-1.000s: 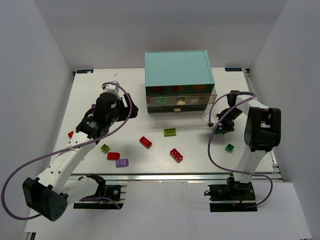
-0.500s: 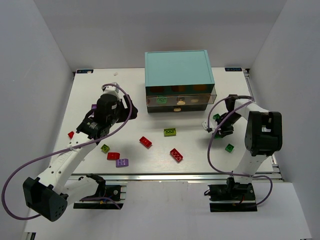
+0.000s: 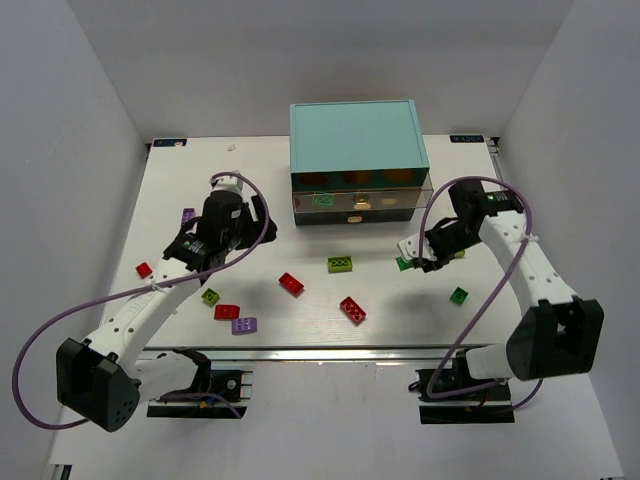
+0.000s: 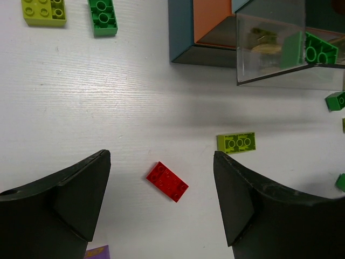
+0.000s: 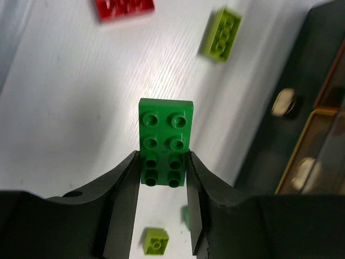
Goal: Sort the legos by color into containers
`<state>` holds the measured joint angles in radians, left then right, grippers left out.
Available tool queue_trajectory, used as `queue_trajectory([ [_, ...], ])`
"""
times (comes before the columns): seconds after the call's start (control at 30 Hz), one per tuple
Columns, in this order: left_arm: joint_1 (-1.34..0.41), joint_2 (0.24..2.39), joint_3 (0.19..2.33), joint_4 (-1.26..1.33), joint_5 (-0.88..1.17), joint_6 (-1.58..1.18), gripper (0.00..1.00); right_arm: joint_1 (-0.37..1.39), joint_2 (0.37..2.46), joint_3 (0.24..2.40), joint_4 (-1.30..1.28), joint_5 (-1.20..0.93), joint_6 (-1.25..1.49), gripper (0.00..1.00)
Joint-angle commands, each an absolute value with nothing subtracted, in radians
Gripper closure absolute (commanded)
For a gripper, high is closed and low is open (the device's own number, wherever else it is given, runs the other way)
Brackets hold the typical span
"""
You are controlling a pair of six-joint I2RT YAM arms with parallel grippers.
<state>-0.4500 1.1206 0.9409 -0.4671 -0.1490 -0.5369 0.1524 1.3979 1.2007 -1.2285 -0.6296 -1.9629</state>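
A dark green lego point(image 5: 165, 141) is sitting clamped between the right gripper's point(image 5: 163, 157) jaws, over the white table point(image 3: 250, 170) near the drawer cabinet's point(image 3: 358, 135) front right corner. The left gripper point(image 4: 161, 157) is hovering, jaws wide apart, above a red lego point(image 4: 167, 181), with a yellow-green lego point(image 4: 236, 142) lying nearby.

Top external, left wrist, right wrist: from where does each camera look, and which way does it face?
Top external: above and behind the arms, looking down on the table; both arms show whole, bases nearest.
Left wrist: on the left arm, facing down at a red brick, past the open left end effector.
Right wrist: on the right arm, facing down past the right end effector, shut on a green brick.
Shared: both wrist views show the cabinet and a yellow-green brick.
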Motion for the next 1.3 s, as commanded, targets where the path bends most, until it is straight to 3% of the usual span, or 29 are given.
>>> queue_trajectory([
  [0.0,-0.433,1.127,0.977,-0.449,-0.140,-0.535,0.13,0.192,1.301,1.230,-1.312,-0.793,-1.944,0.97],
  [0.1,-0.423,1.140,0.985,-0.445,-0.129,-0.532,0.13,0.235,1.305,1.313,-1.277,-0.892,-1.825,0.98],
  [0.2,-0.423,1.140,0.985,-0.439,-0.117,-0.537,0.13,0.265,1.333,1.431,-1.081,-0.943,-1.469,0.98],
  [0.23,-0.414,1.140,0.986,-0.437,-0.115,-0.537,0.13,0.270,1.335,1.449,-0.904,-0.937,-1.240,0.98],
  [0.4,-0.405,1.134,0.982,-0.439,-0.107,-0.538,0.13,0.330,1.387,1.523,-0.514,-0.723,-0.852,0.97],
  [0.63,-0.405,1.112,0.965,-0.434,-0.112,-0.551,0.13,0.376,1.520,1.626,-0.426,-0.500,-0.837,0.94],
  [1.27,-0.396,1.134,0.959,-0.403,-0.095,-0.566,0.12,0.397,1.552,1.556,-0.485,-0.440,-0.867,0.69],
])
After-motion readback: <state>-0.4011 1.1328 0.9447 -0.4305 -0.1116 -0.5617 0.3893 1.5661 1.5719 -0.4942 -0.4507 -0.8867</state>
